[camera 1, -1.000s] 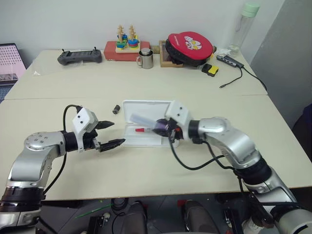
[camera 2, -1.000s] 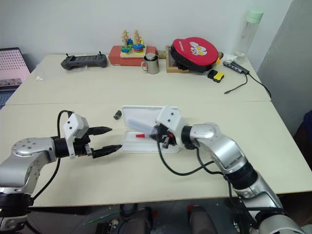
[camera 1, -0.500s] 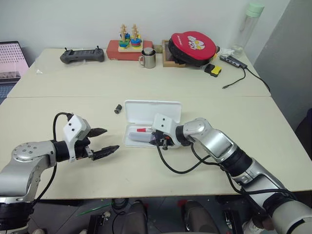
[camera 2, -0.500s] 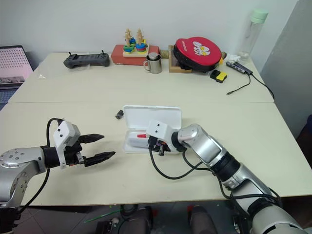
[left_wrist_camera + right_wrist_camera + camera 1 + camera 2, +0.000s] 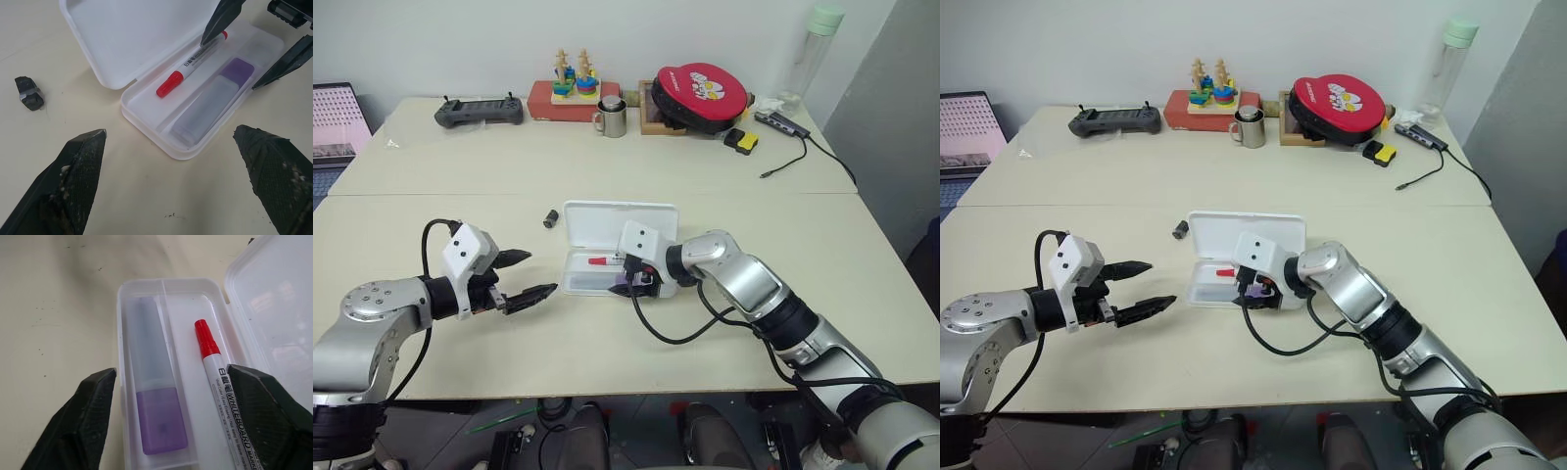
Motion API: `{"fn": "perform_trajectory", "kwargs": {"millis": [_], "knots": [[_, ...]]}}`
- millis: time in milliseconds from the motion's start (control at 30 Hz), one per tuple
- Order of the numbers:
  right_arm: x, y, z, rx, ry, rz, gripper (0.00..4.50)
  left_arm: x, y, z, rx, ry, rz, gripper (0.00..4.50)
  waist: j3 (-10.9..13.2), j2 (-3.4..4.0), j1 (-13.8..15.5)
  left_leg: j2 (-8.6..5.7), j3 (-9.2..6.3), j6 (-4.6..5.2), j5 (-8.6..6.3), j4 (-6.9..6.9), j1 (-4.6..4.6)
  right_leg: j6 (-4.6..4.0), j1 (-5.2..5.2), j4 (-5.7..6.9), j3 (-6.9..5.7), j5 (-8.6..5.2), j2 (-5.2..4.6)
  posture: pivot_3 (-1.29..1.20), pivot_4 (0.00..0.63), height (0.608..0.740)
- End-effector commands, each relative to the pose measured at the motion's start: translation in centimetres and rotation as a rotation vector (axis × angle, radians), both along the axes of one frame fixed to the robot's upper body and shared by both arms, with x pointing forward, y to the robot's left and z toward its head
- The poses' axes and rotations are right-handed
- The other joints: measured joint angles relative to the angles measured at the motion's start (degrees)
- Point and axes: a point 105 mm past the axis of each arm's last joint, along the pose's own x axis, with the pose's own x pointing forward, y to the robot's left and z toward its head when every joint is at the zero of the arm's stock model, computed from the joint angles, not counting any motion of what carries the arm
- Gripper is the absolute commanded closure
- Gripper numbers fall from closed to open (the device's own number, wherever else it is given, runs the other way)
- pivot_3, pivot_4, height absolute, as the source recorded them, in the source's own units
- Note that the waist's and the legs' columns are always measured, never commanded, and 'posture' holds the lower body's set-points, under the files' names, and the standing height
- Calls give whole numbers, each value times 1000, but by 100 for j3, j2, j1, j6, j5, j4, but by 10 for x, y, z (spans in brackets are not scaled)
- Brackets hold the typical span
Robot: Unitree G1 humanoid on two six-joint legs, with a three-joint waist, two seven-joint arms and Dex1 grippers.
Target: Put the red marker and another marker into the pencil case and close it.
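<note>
Markers, red marker (image 5: 211, 360) and lavender marker (image 5: 154, 404), lie inside pencil case (image 5: 122, 44); both hands gape empty.

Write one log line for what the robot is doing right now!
red marker, lavender marker: inside pencil case | lid: open | right pincer: open above case

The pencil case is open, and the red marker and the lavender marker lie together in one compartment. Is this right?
Not quite. The pencil case is open, but a ridge separates them: the red marker and the lavender marker lie in neighbouring compartments, as the right wrist view shows.
</note>
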Motion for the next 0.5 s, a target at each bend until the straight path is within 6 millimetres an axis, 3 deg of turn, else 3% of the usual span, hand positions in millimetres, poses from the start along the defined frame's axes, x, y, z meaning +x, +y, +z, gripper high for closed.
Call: {"fn": "perform_trajectory", "kwargs": {"millis": [33,67,167,267,400,500], "knots": [[4,3,25,51,-71,19,50,7,-1,16,-22,-76,9,0,0,0,0,0,0,0,0,0,0,0,0,0,0,0,0,0,150,740],[4,3,25,52,-71,19,50,8,-1,16,-22,-76,9,0,0,0,-1,0,1,0,0,0,0,1,0,-1,1,1,0,0,150,740],[-19,9,72,306,-29,118,50,33,20,21,-104,-120,212,0,2,4,18,0,0,0,0,1,0,2,1,2,0,1,0,0,150,740],[-26,4,101,447,-28,124,50,52,30,21,-133,-121,333,0,0,0,16,1,-8,0,0,2,0,3,3,5,-6,1,4,0,150,740],[-14,-8,119,510,-102,15,50,74,36,5,-70,-95,427,0,-2,-4,17,0,-8,0,0,5,0,7,8,3,-5,4,3,0,150,740],[-3,-18,126,548,-128,-64,50,92,25,-10,-47,-69,421,0,-2,-4,49,-1,-6,0,1,5,1,10,7,2,-4,6,3,0,150,740]]}}
